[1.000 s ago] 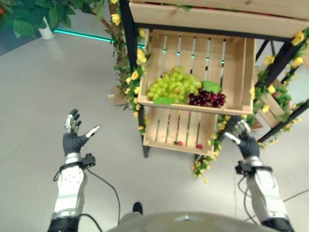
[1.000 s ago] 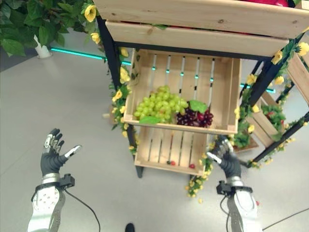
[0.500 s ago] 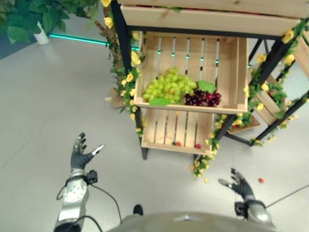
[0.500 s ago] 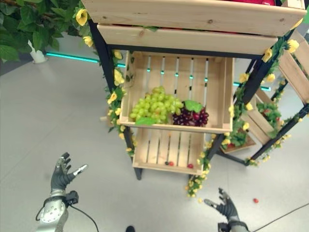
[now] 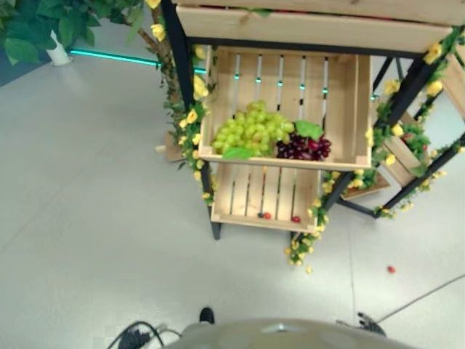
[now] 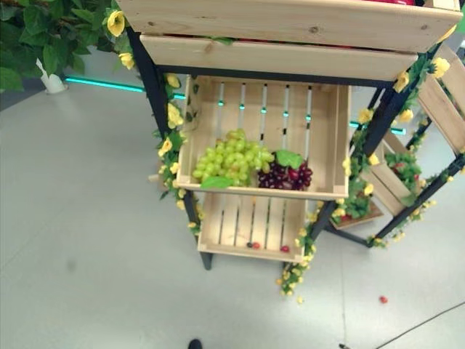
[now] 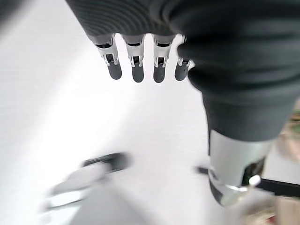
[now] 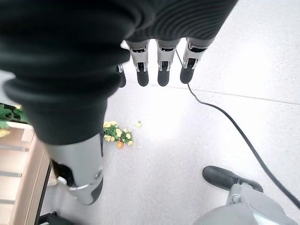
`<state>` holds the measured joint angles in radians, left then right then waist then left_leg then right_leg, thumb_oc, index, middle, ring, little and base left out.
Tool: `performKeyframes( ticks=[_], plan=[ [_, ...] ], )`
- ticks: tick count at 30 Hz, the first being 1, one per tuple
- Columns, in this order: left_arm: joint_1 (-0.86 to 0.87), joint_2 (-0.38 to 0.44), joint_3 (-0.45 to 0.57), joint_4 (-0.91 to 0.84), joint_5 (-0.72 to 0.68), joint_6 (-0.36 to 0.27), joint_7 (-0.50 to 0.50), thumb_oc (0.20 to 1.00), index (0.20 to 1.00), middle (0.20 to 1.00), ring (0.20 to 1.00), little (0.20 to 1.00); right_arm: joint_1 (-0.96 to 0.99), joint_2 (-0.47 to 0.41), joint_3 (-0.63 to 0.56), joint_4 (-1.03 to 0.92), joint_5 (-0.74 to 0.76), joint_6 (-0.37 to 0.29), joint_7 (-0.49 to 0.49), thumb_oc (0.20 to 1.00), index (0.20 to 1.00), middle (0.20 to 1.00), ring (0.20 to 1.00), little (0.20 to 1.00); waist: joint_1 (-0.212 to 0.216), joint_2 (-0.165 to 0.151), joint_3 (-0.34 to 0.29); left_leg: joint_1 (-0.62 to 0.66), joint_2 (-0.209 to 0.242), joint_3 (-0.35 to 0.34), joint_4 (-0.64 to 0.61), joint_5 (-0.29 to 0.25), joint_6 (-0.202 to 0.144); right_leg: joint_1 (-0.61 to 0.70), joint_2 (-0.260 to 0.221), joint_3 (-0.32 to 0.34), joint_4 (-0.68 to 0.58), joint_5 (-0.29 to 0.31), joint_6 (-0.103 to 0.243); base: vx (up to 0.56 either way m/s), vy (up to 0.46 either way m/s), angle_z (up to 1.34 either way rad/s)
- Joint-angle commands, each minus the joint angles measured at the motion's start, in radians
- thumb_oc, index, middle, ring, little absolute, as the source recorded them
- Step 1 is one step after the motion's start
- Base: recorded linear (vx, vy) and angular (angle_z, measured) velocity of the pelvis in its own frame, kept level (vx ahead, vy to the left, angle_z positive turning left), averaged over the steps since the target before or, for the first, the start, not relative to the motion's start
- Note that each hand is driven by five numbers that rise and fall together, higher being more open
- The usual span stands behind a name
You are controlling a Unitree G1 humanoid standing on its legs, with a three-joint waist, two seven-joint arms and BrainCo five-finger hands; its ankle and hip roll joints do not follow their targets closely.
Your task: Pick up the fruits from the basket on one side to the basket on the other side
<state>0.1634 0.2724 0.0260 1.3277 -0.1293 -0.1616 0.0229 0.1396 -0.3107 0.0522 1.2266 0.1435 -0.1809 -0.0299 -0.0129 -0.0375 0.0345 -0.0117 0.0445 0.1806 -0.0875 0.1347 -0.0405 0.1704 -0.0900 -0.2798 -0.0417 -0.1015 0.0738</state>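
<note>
Left hand [image 7: 140, 56]: we see fingers straight, holding nothing.
Right hand [image 8: 159, 61]: fingers straight, holding nothing.
Grapes [image 5: 254, 129]: in the middle crate [image 5: 356, 109], untouched.
Progress: we judge no fruit moved; all remains.

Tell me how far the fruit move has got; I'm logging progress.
Nothing looks moved: green grapes and dark grapes lie in the middle crate. Left hand and right hand hang open, holding nothing. Every pick remains.
</note>
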Motion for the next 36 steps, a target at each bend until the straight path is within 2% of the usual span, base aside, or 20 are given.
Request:
performKeyframes(
  ticks=[1, 10, 11, 12, 14, 15, 16, 17, 18, 20, 22, 23, 24, 25, 27, 28, 32, 33, 35, 36],
  plan=[
    [-0.053, -0.012, 0.028, -0.006, 0.022, 0.000, -0.029, 1.000, 1.000, 1.000, 1.000, 1.000, -0.069, 0.003, 0.017, -0.002, -0.005, 0.006, 0.001, 1.000, 1.000, 1.000, 1.000, 1.000, -0.005, 0.008, 0.001, 0.075, -0.018, 0.010, 0.050, -0.153, 0.005, -0.074, 0.030, 0.010, 0.056, 0.005, 0.021, 0.00, 0.000, 0.00],
    [-0.065, -0.016, -0.015, -0.050, 0.003, -0.004, -0.021, 1.000, 1.000, 1.000, 1.000, 1.000, -0.098, 0.001, 0.042, -0.012, 0.004, 0.018, 0.012, 1.000, 1.000, 1.000, 1.000, 1.000, 0.037, 0.001, 0.014, 0.041, -0.039, -0.025, 0.085, -0.171, 0.016, -0.076, 0.006, -0.017, 0.067, 0.009, 0.034, -0.01, 0.053, 0.02],
    [-0.067, -0.017, -0.020, -0.048, 0.002, -0.003, -0.020, 1.000, 1.000, 1.000, 1.000, 1.000, -0.104, -0.002, 0.033, -0.008, 0.008, 0.020, 0.009, 1.000, 1.000, 1.000, 1.000, 1.000, 0.053, 0.005, 0.016, 0.035, -0.052, -0.048, 0.081, -0.173, 0.023, -0.085, -0.018, -0.050, 0.113, 0.007, 0.041, -0.02, 0.138, 0.10],
    [-0.067, -0.018, -0.021, -0.048, 0.002, -0.003, -0.020, 1.000, 1.000, 1.000, 1.000, 1.000, -0.104, -0.002, 0.033, -0.008, 0.008, 0.020, 0.009, 1.000, 1.000, 1.000, 1.000, 1.000, 0.051, 0.005, 0.015, 0.035, -0.053, -0.050, 0.082, -0.173, 0.023, -0.086, -0.018, -0.052, 0.114, 0.006, 0.041, 0.00, 0.157, 0.30],
    [-0.072, -0.013, -0.030, -0.052, 0.007, -0.006, -0.018, 1.000, 1.000, 1.000, 1.000, 1.000, -0.107, -0.003, 0.018, -0.012, 0.016, 0.022, 0.007, 1.000, 1.000, 1.000, 1.000, 1.000, 0.064, 0.015, 0.023, 0.042, -0.066, -0.084, 0.072, -0.178, 0.036, -0.110, -0.055, -0.082, 0.220, 0.003, 0.052, 0.03, 0.177, 0.44],
    [-0.074, -0.010, -0.035, -0.054, 0.010, -0.006, -0.018, 1.000, 1.000, 1.000, 1.000, 1.000, -0.107, -0.002, 0.012, -0.016, 0.022, 0.022, 0.007, 1.000, 1.000, 1.000, 1.000, 1.000, 0.064, 0.018, 0.027, 0.049, -0.076, -0.104, 0.061, -0.179, 0.046, -0.136, -0.080, -0.091, 0.291, 0.031, 0.062, 0.06, 0.246, 0.67],
    [-0.078, -0.006, -0.041, -0.057, 0.013, -0.007, -0.016, 1.000, 1.000, 1.000, 1.000, 1.000, -0.106, -0.001, 0.007, -0.021, 0.028, 0.021, 0.005, 1.000, 1.000, 1.000, 1.000, 1.000, 0.058, 0.018, 0.032, 0.056, -0.093, -0.129, 0.053, -0.177, 0.061, -0.170, -0.108, -0.076, 0.376, 0.097, 0.080, 0.08, 0.376, 1.18],
    [-0.081, -0.004, -0.058, -0.073, 0.019, -0.014, -0.010, 1.000, 1.000, 1.000, 1.000, 1.000, -0.107, -0.004, 0.008, -0.029, 0.035, 0.020, 0.005, 1.000, 1.000, 1.000, 1.000, 1.000, 0.050, 0.034, 0.065, 0.099, -0.125, -0.194, 0.032, -0.170, 0.092, -0.226, -0.152, -0.023, 0.559, 0.203, 0.082, 0.04, 0.353, 1.32],
    [-0.085, -0.004, -0.067, -0.077, 0.022, -0.014, -0.010, 1.000, 1.000, 1.000, 1.000, 1.000, -0.113, -0.006, 0.010, -0.030, 0.036, 0.020, 0.003, 1.000, 1.000, 1.000, 1.000, 1.000, 0.046, 0.045, 0.082, 0.110, -0.121, -0.212, 0.027, -0.166, 0.100, -0.267, -0.144, 0.003, 0.628, 0.202, 0.070, 0.00, 0.258, 1.55],
    [-0.099, 0.000, -0.098, -0.089, 0.030, -0.020, -0.011, 1.000, 1.000, 1.000, 1.000, 1.000, -0.121, -0.013, 0.009, -0.032, 0.046, 0.016, 0.000, 1.000, 1.000, 1.000, 1.000, 1.000, 0.028, 0.066, 0.100, 0.108, -0.110, -0.289, 0.039, -0.156, 0.095, -0.346, -0.055, 0.138, 0.684, 0.145, 0.048, -0.03, -0.015, 1.89],
    [-0.120, 0.007, -0.123, -0.090, 0.034, -0.024, -0.012, 1.000, 1.000, 1.000, 1.000, 1.000, -0.109, -0.017, 0.006, -0.012, 0.067, 0.014, 0.003, 1.000, 1.000, 1.000, 1.000, 1.000, 0.007, 0.064, 0.107, 0.102, -0.124, -0.390, 0.062, -0.147, 0.073, -0.345, 0.035, 0.253, 0.577, 0.081, 0.044, 0.04, -0.110, 1.47],
    [-0.120, 0.007, -0.123, -0.090, 0.034, -0.024, -0.012, 1.000, 1.000, 1.000, 1.000, 1.000, -0.109, -0.017, 0.006, -0.012, 0.067, 0.014, 0.003, 1.000, 1.000, 1.000, 1.000, 1.000, 0.005, 0.066, 0.105, 0.100, -0.123, -0.392, 0.062, -0.146, 0.073, -0.345, 0.036, 0.250, 0.573, 0.084, 0.044, 0.06, -0.138, 2.20],
    [-0.142, 0.011, -0.139, -0.086, 0.040, -0.028, -0.010, 1.000, 1.000, 1.000, 1.000, 1.000, -0.099, -0.020, 0.005, 0.000, 0.076, 0.014, 0.003, 1.000, 1.000, 1.000, 1.000, 1.000, -0.009, 0.062, 0.104, 0.079, -0.136, -0.457, 0.089, -0.146, 0.060, -0.332, 0.060, 0.329, 0.486, 0.071, 0.053, 0.08, -0.182, 2.80],
    [-0.178, 0.020, -0.165, -0.086, 0.042, -0.033, 0.001, 1.000, 1.000, 1.000, 1.000, 1.000, -0.093, -0.014, 0.014, 0.010, 0.095, 0.009, -0.001, 1.000, 1.000, 1.000, 1.000, 1.000, -0.018, 0.046, 0.096, 0.052, -0.155, -0.554, 0.099, -0.133, 0.042, -0.269, 0.110, 0.428, 0.349, 0.016, 0.036, 0.08, -0.183, 3.12],
    [-0.186, 0.016, -0.161, -0.086, 0.039, -0.031, 0.002, 1.000, 1.000, 1.000, 1.000, 1.000, -0.090, -0.008, 0.011, 0.014, 0.101, 0.011, 0.001, 1.000, 1.000, 1.000, 1.000, 1.000, -0.008, 0.038, 0.090, 0.042, -0.167, -0.583, 0.104, -0.132, 0.028, -0.241, 0.106, 0.403, 0.319, 0.001, 0.037, 0.02, -0.182, 2.97],
    [-0.185, 0.017, -0.150, -0.085, 0.029, -0.030, 0.012, 1.000, 1.000, 1.000, 1.000, 1.000, -0.096, 0.000, 0.022, 0.006, 0.096, 0.010, -0.002, 1.000, 1.000, 1.000, 1.000, 1.000, 0.025, 0.024, 0.080, 0.024, -0.158, -0.615, 0.078, -0.117, 0.004, -0.203, 0.081, 0.300, 0.260, -0.028, 0.020, -0.03, -0.219, 2.35],
    [-0.197, 0.025, -0.140, -0.086, 0.000, -0.030, 0.035, 1.000, 1.000, 1.000, 1.000, 1.000, -0.113, -0.010, 0.050, -0.020, 0.074, -0.003, -0.008, 1.000, 1.000, 1.000, 1.000, 1.000, 0.046, 0.012, 0.092, -0.051, -0.115, -0.585, 0.065, -0.070, -0.041, -0.173, 0.101, 0.222, 0.170, -0.030, 0.007, -0.10, -0.280, 1.35],
    [-0.197, 0.024, -0.140, -0.086, 0.000, -0.030, 0.035, 1.000, 1.000, 1.000, 1.000, 1.000, -0.114, -0.011, 0.049, -0.020, 0.074, -0.003, -0.008, 1.000, 1.000, 1.000, 1.000, 1.000, 0.044, 0.013, 0.089, -0.056, -0.115, -0.588, 0.064, -0.067, -0.041, -0.175, 0.101, 0.220, 0.166, -0.026, 0.008, -0.15, -0.226, 1.47],
    [-0.197, 0.016, -0.137, -0.080, 0.012, -0.032, 0.048, 1.000, 1.000, 1.000, 1.000, 1.000, -0.136, -0.030, 0.042, -0.024, 0.071, -0.008, -0.019, 1.000, 1.000, 1.000, 1.000, 1.000, 0.044, 0.011, 0.105, -0.097, -0.082, -0.473, 0.051, -0.035, -0.051, -0.156, 0.095, 0.160, 0.118, -0.012, 0.010, -0.18, -0.118, 1.34],
    [-0.194, 0.009, -0.125, -0.076, 0.009, -0.027, 0.060, 1.000, 1.000, 1.000, 1.000, 1.000, -0.149, -0.042, 0.033, -0.034, 0.072, -0.010, -0.031, 1.000, 1.000, 1.000, 1.000, 1.000, 0.045, 0.003, 0.117, -0.140, -0.041, -0.278, 0.059, -0.038, -0.040, -0.149, 0.066, 0.104, 0.095, 0.004, 0.023, -0.20, -0.073, 0.85]
  ],
)
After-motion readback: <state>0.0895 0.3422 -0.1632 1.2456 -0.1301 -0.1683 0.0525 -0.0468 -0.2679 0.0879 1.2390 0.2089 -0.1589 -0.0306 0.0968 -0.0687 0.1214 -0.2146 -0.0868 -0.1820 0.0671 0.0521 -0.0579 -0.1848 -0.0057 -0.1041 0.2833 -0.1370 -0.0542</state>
